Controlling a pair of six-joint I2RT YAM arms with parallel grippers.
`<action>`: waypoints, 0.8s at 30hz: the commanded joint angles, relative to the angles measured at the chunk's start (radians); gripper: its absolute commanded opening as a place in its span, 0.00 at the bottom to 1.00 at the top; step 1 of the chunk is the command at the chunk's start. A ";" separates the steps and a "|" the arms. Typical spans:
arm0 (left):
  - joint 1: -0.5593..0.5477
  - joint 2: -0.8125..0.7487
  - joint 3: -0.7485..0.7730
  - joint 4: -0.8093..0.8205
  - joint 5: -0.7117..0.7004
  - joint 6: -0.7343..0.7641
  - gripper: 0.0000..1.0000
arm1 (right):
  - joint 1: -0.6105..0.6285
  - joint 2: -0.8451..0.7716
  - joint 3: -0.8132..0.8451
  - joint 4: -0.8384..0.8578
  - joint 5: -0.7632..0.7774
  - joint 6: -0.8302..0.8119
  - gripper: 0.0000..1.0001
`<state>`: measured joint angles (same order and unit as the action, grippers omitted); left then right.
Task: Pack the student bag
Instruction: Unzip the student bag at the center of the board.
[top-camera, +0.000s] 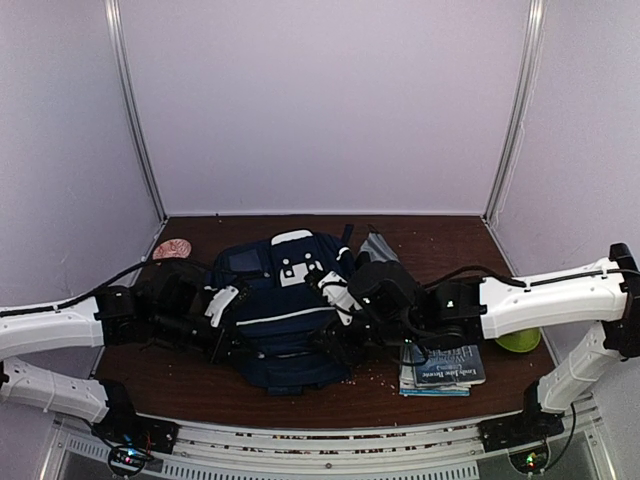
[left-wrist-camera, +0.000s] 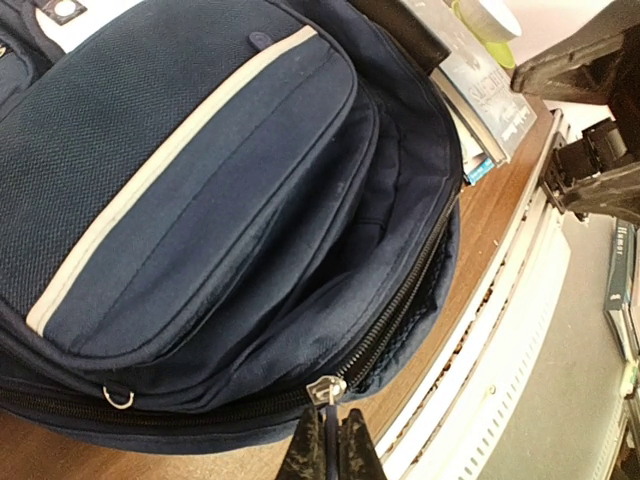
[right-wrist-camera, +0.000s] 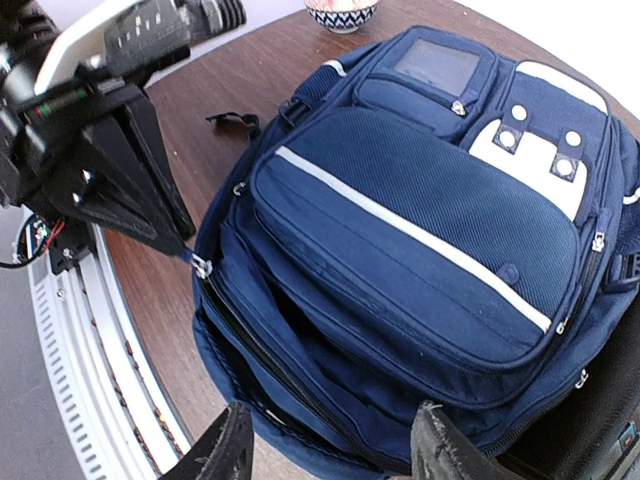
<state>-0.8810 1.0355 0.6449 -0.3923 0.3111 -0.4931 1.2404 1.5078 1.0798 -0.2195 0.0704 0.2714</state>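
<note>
The large navy-blue fabric backpack with white trim stripes (top-camera: 285, 310) lies flat on the dark brown wooden surface (top-camera: 200, 375). It sits between my two arms, front pockets facing up and its white patches toward the far side. The zip of its main compartment stands open along the near edge, and the gap shows dark blue lining.

My left claw (left-wrist-camera: 325, 432) is closed tight on the small metal zipper pull (left-wrist-camera: 327, 390) at the backpack's near left corner. The pull is pinched between the two black fingers.

My right claw (right-wrist-camera: 335, 425) hangs over the backpack's near right side with its fingers about half open. The open edge of the backpack shows between them. I cannot tell whether they touch the cloth.

Just to the right of the backpack lies a stack of books with grey and blue covers (top-camera: 440, 368). A lime-green round bowl (top-camera: 520, 340) sits farther right, partly under my right arm. A small grey pouch (top-camera: 378, 245) rests at the backpack's far right corner. A small patterned bowl (top-camera: 172, 248) stands beyond its far left corner.
</note>
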 joint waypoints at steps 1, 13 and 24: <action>-0.036 -0.036 -0.034 0.104 -0.084 -0.056 0.00 | 0.013 0.052 0.081 -0.012 -0.008 -0.025 0.53; -0.053 -0.144 -0.133 0.098 -0.155 -0.130 0.00 | 0.055 0.286 0.273 -0.102 -0.043 -0.172 0.55; -0.055 -0.193 -0.161 0.080 -0.167 -0.147 0.00 | 0.065 0.387 0.358 -0.152 0.009 -0.202 0.48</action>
<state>-0.9314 0.8627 0.4896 -0.3374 0.1661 -0.6292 1.2964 1.8744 1.3903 -0.3367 0.0357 0.0944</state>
